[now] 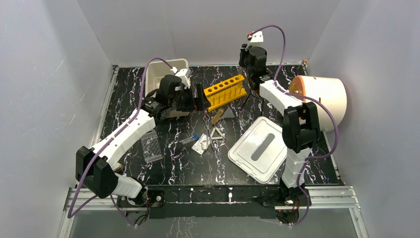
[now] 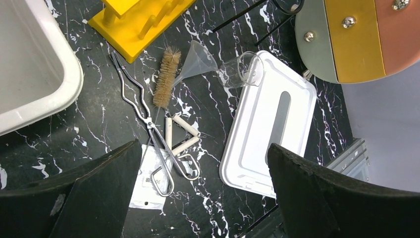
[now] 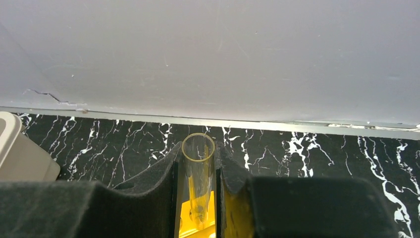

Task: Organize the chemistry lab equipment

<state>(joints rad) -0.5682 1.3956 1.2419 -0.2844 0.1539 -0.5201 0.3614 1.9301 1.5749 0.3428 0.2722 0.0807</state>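
Right pincer [image 3: 198, 156] clamps a clear test tube [image 3: 199, 186] over the yellow rack [image 1: 225, 91] while left pincer [image 2: 203, 146] gapes empty

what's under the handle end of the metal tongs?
A white packet lies under the tongs' handle loops. One of the left gripper's fingers covers part of it; whether the tongs also overlap the white triangle is unclear.

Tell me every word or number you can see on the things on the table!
No text can be read.
The small white packet under the metal tongs has dark print: too blurred to read.
The yellow rack, white lid and glass test tube show no writing.
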